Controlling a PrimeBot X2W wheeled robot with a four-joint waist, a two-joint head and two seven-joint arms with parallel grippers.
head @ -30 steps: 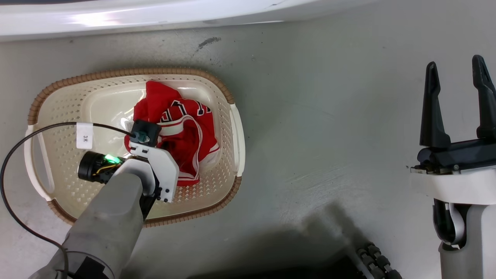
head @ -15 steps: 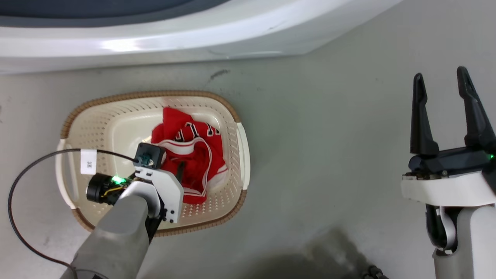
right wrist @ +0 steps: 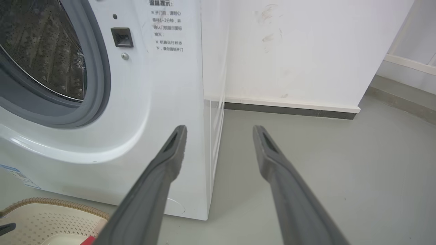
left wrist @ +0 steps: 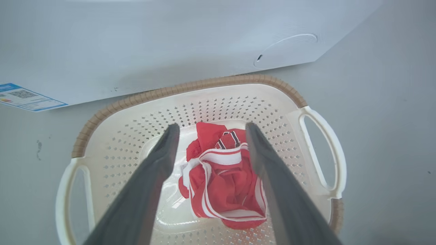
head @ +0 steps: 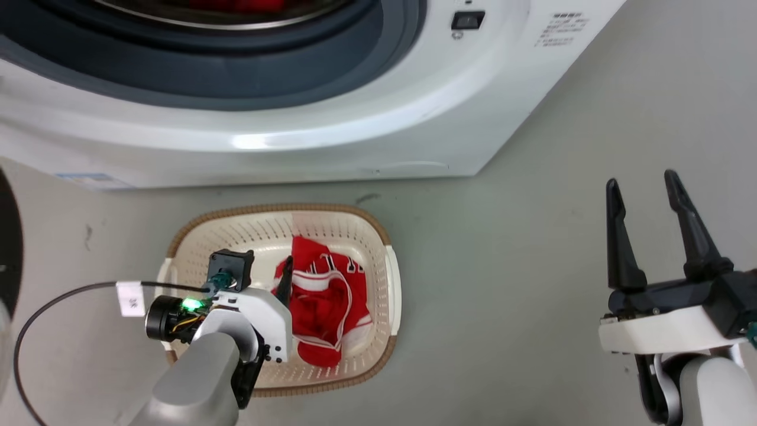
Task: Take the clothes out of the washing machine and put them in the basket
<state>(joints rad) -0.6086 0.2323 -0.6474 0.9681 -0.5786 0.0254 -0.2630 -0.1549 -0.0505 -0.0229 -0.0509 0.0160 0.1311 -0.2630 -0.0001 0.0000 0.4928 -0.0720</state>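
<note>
Compared with half a second earlier, the head camera has tilted upward, so the basket (head: pixel 331 216) sits lower in its view and the porthole of the washing machine (head: pixel 355 118) has come into sight; the left gripper (left wrist: pixel 212 127) has risen from the clothes (head: pixel 322 302) and now hangs over the basket, its two fingers spread wide with nothing between them. Shown are one basket, one washing machine, two grippers and one heap of red clothes with white striped trim, lying loose on the basket's bottom toward its right half, with bare perforated plastic to the heap's left. A thin red strip (head: pixel 236 5) behind the basket, inside the drum, may be further clothing, though too little of it shows to be sure. The right gripper (head: pixel 641 180) is held well to the right of the basket, fingers parted and empty. The basket's far rim lies near the machine's base, a narrow band of floor (head: pixel 502 266) between them; right of the basket the floor is open.
</note>
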